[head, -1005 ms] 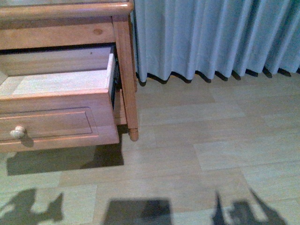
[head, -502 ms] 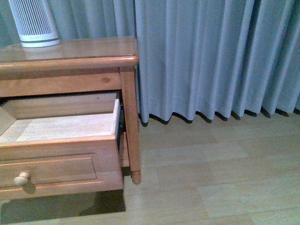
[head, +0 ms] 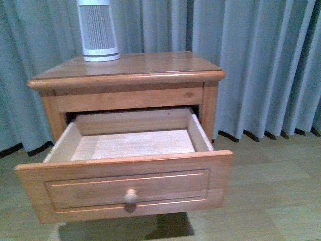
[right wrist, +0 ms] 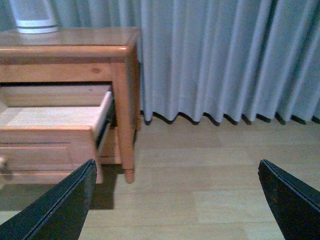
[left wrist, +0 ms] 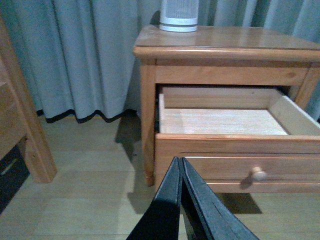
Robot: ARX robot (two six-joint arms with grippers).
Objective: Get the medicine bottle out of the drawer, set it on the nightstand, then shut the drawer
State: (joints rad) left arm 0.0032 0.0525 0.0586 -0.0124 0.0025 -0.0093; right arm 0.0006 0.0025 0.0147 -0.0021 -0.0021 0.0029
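When viewed from the front, shows the nightstand (head: 130, 68) on a pale plank floor (head: 281, 201) before a blue-grey pleated curtain (head: 261, 65), with the drawer (head: 165, 183) pulled well out toward the camera. Carries one round knob (head: 131, 197) at the middle of that drawer's framed front panel. Reveals only pale bare wood over the visible bottom and side walls of the drawer; cannot see the strip just behind the front panel from this side. Cannot place the medicine bottle: not made out in any of the three views, neither in the seen part of the drawer nor on the nightstand's top. Holds, toward the back left of that top, a tall white ribbed device (head: 98, 30), upright, with its upper end out of view. Above the drawer, just a plain wooden rail (head: 130, 99) with a small knot. From the left wrist, finds the left gripper (left wrist: 180, 162) with both dark fingers (left wrist: 165, 210) pressed together to one point, nothing between them, aimed at the lower part of the drawer front near the nightstand's left leg; cannot tell whether touching. Also catches, apart from the nightstand, the wooden leg of other furniture (left wrist: 30, 135) by the curtain. From the right wrist, finds the right gripper (right wrist: 176, 165) with its dark fingers (right wrist: 60, 210) spread wide, gripping nothing, above open floor to the right of the nightstand, facing the curtain.
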